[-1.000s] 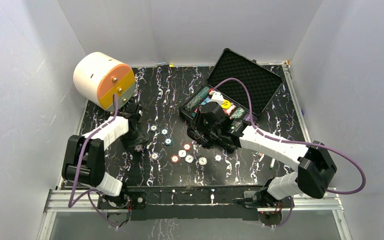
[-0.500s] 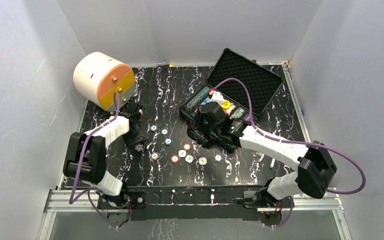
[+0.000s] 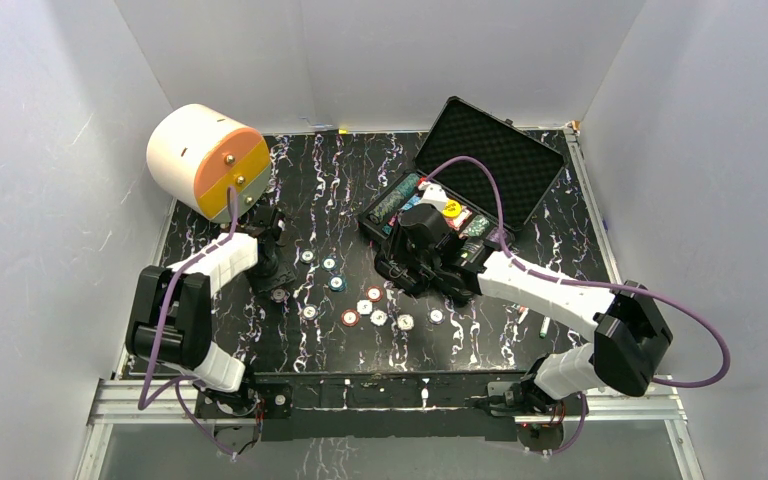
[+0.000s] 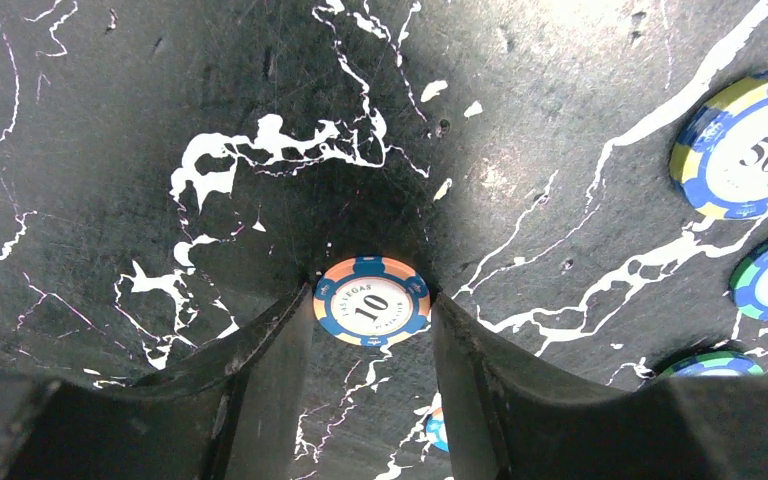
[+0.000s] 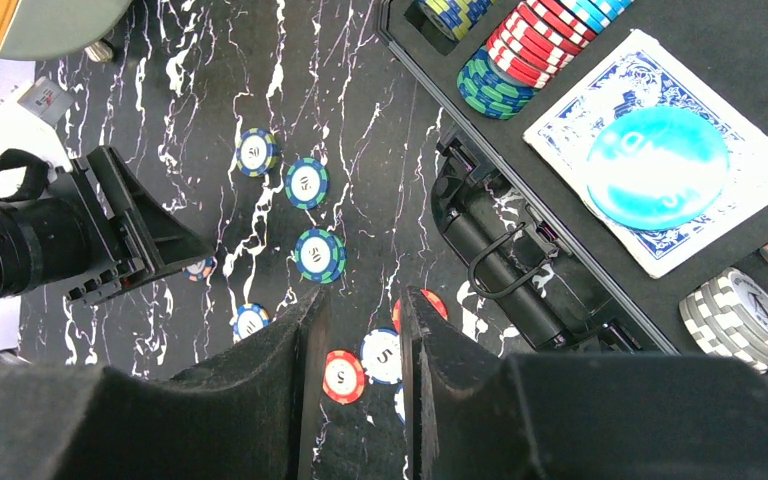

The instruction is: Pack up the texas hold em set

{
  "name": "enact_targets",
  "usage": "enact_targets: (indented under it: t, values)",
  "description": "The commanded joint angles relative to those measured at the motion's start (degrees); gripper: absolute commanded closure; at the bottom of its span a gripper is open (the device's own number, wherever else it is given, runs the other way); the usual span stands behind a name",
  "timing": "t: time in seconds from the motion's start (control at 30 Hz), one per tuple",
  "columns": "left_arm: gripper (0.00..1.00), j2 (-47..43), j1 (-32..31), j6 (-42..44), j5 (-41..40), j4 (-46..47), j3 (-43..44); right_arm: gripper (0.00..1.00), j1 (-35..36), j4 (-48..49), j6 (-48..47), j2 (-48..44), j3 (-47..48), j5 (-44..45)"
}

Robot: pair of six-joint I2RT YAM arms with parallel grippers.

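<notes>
Toward the far right corner of the black marbled table (image 3: 350, 170): the black hard case (image 5: 552, 203) of the hold'em set, lying open, with its lid (image 3: 495, 150) tilted back toward the far edge and dark textured foam inside.

In the tray, from the right wrist view:
- rows of chips standing on edge, among them a red row (image 5: 532, 45), a green row (image 5: 488, 85) and a grey-and-white row (image 5: 740, 320)
- a blue-patterned card deck (image 5: 600, 125) with a translucent teal disc (image 5: 657, 167) lying flat on top
- a carry handle (image 5: 505, 265) on the outer wall facing the middle of the table

Around the middle of the table, closer to the near edge: about ten loose chips (image 3: 379, 318), lying flat and apart from the case, in blue-green, red and white.

Left gripper (image 4: 371, 325) low over the table toward the left edge, on the near side of the white-and-orange drawer unit (image 3: 205, 160). Fingers (image 4: 270, 350) set narrow on either side of an orange-and-blue 10 chip (image 4: 371, 301), touching its two edges as far as visible. Further off, a yellow-and-blue 50 chip (image 4: 750, 145).

Right gripper (image 5: 362, 305) above the table just in front of the case, with only a narrow gap left between the two fingers and nothing held there.
</notes>
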Motion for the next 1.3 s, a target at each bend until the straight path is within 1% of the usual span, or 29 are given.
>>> enact_targets:
  t: [0.0,0.1,0.17,0.3,0.57,0.7,0.8,0.93,1.0,1.1,1.27]
  values:
    - [0.56,0.20,-0.18,-0.31,1.76,-4.01,-2.10,0.60,0.34,0.83,-0.57,-0.16,1.00,1.18]
    - [0.57,0.39,-0.14,-0.54,2.29,-3.80,-2.70,0.61,0.34,0.83,-0.56,-0.21,0.85,1.19]
    - [0.59,0.35,-0.12,-0.57,2.64,-3.58,-2.74,0.61,0.33,1.20,-0.51,-0.08,0.55,0.91]
    - [0.63,-0.73,-0.35,-0.68,4.45,-2.93,-2.40,0.59,0.33,3.47,-0.82,0.98,-0.44,-4.08]
    - [0.65,-6.07,-1.12,-3.48,10.37,-3.01,-2.48,0.52,0.34,8.95,-0.87,1.99,-3.09,-13.99]
    - [0.64,-8.86,-1.65,-7.10,16.28,-2.36,-2.19,0.47,0.35,13.50,-0.31,1.99,-5.80,-19.47]
    - [0.64,-11.68,-2.05,-9.48,20.66,-1.31,-1.85,0.42,0.34,18.07,1.94,1.73,-8.88,-23.09]
    - [0.64,-13.32,-2.68,-14.23,26.06,1.53,-2.69,0.36,0.97,24.53,5.58,2.54,-11.81,-25.19]
    - [0.64,-13.78,-2.68,-16.58,28.23,3.68,-3.49,0.34,1.56,26.81,6.13,3.78,-11.69,-25.95]
    - [0.64,-13.31,-2.65,-20.11,31.27,7.39,-3.80,0.31,2.39,27.31,6.77,6.68,-9.69,-26.91]
    - [0.64,-13.24,-2.78,-24.59,35.65,11.05,-4.85,0.32,3.49,29.73,8.52,11.39,-7.96,-27.06]
